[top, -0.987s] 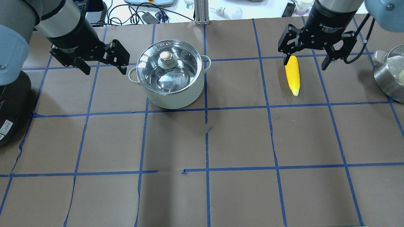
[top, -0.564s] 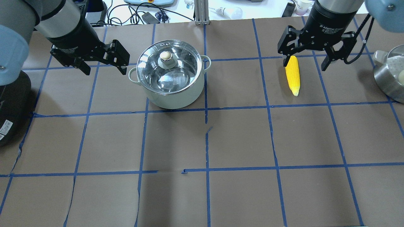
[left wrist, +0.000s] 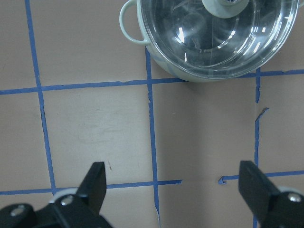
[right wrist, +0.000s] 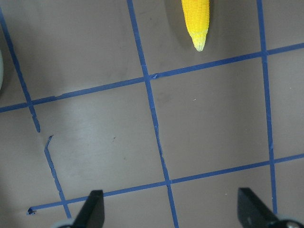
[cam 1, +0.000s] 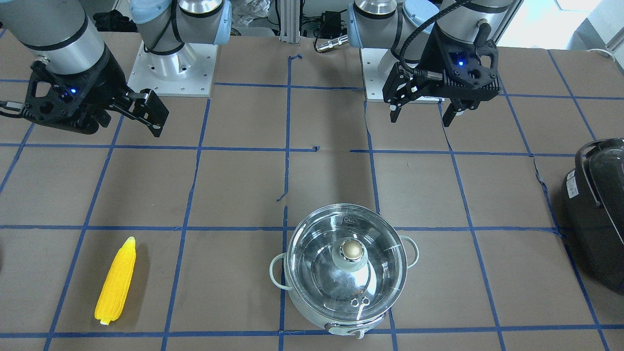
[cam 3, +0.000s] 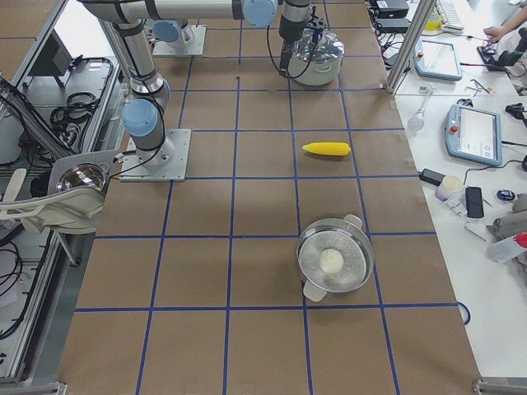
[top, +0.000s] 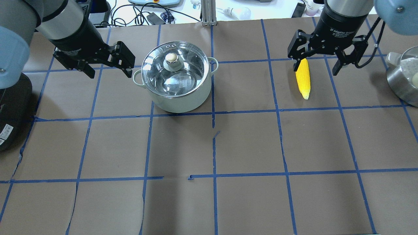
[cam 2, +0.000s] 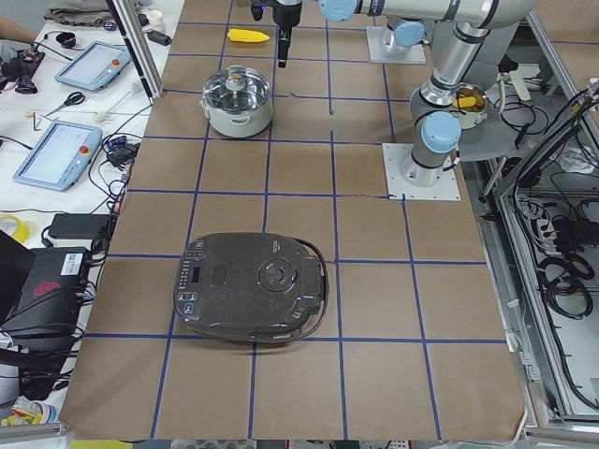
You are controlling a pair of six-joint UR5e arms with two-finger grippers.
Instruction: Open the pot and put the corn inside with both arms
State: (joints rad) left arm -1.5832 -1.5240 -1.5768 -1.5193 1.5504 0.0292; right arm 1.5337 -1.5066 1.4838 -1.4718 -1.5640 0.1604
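Observation:
The pot (top: pixel 178 94) stands on the table with its glass lid (top: pixel 183 73) on and the brass knob (top: pixel 172 58) on top; it also shows in the front view (cam 1: pixel 312 312) and the left wrist view (left wrist: pixel 209 47). The yellow corn (top: pixel 303 81) lies flat to the right, also in the front view (cam 1: pixel 116 280) and the right wrist view (right wrist: pixel 196 19). My left gripper (top: pixel 109 71) is open and empty, raised just left of the pot. My right gripper (top: pixel 316 68) is open and empty, raised well to my side of the corn.
A large black appliance (cam 1: pixel 597 209) sits at the table's left end, seen also in the overhead view (top: pixel 9 107). A second steel pot (top: pixel 403 78) with something pale inside stands at the right edge. Blue tape lines grid the brown table.
My right gripper has hardly moved. The left gripper, the pot and the corn have hardly moved.

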